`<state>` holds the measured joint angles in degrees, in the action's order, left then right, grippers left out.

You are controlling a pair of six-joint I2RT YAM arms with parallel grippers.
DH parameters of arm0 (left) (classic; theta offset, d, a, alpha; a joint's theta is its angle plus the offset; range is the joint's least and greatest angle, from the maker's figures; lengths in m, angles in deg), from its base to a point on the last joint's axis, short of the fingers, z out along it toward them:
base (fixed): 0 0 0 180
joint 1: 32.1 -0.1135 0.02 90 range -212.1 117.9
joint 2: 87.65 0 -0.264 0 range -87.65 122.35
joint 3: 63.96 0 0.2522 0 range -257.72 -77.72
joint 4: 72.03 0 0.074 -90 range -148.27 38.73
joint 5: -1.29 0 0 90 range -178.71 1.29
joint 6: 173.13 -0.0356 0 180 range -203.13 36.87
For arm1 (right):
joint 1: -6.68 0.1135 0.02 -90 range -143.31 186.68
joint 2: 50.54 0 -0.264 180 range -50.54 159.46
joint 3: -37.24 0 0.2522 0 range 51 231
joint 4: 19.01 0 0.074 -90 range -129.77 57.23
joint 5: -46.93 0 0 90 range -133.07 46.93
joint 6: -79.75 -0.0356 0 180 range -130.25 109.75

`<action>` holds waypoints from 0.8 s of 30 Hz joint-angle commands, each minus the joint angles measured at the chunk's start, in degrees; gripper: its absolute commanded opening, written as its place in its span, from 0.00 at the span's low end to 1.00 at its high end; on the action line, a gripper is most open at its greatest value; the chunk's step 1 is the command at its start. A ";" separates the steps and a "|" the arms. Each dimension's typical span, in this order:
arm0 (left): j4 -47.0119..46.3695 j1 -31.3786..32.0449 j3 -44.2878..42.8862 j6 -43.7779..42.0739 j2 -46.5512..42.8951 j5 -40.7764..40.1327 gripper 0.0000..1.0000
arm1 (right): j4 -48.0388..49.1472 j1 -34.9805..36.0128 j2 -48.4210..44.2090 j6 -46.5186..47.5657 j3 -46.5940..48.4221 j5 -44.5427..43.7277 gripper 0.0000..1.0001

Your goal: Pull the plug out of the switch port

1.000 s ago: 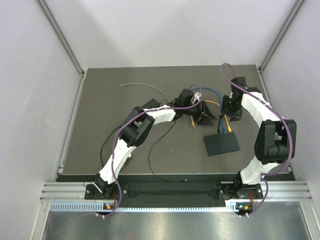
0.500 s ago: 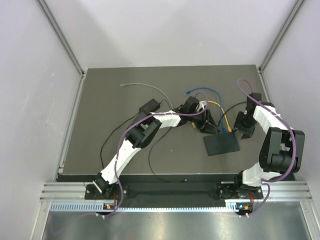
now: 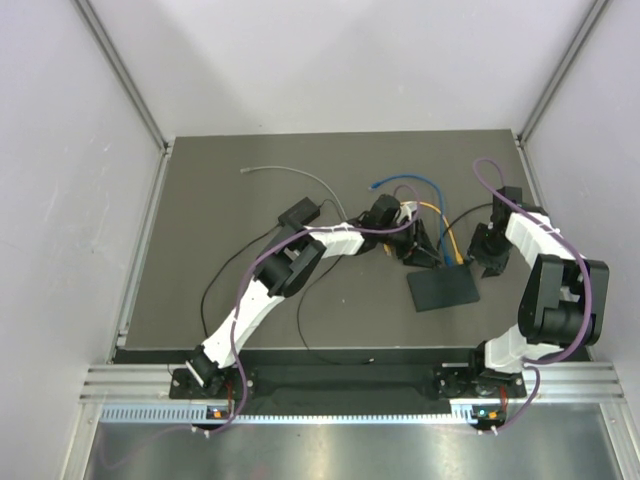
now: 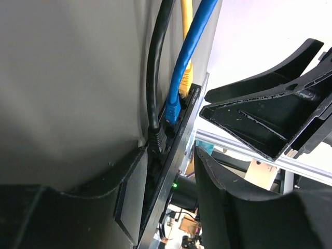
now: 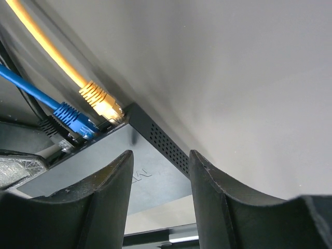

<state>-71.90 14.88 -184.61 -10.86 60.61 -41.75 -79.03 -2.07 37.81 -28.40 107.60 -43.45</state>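
3 plugs, yellow plug (image 5: 101,104), blue plug (image 5: 72,116) and black plug (image 4: 157,139), sit in the switch (image 3: 445,292) far edge; a pull may drag the loose box or extract the wrong cable. The left gripper (image 4: 172,155) is half-apart astride the port edge, grip unconfirmed; the right gripper (image 5: 161,155) is half-apart over the switch corner, holding nothing

- Dark grey table top (image 3: 220,230) covers the enclosure floor
- Plain pale walls (image 3: 60,200) stand on three sides, with slanted metal struts (image 3: 120,75) at the corners
- Ribbed aluminium rail (image 3: 340,380) runs along the near edge under soft, even light
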 commanded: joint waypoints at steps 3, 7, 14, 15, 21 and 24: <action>-4.48 1.18 -1.21 1.47 1.32 -0.90 0.47 | 1.52 -0.39 0.93 -0.57 2.38 1.86 0.48; -4.04 1.71 -0.52 1.47 1.24 -2.57 0.47 | 2.05 -0.30 2.34 -0.74 1.59 5.56 0.46; -4.65 2.50 2.21 0.15 0.80 -3.89 0.43 | 2.75 -0.21 1.64 -0.66 -1.40 6.27 0.43; -5.26 2.50 2.74 0.24 0.62 -3.98 0.42 | 2.75 -0.30 1.64 -0.74 -1.40 6.27 0.43; -3.51 2.68 3.36 -1.43 0.88 -4.51 0.39 | 2.93 -0.30 1.91 -0.57 -1.40 6.27 0.42; -1.68 2.85 2.48 -2.48 1.23 -4.95 0.36 | 2.93 -0.30 2.17 -0.57 -1.32 6.36 0.42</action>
<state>-76.62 16.46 -182.71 -10.84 61.01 -45.36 -77.61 -2.13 39.98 -28.42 107.23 -38.47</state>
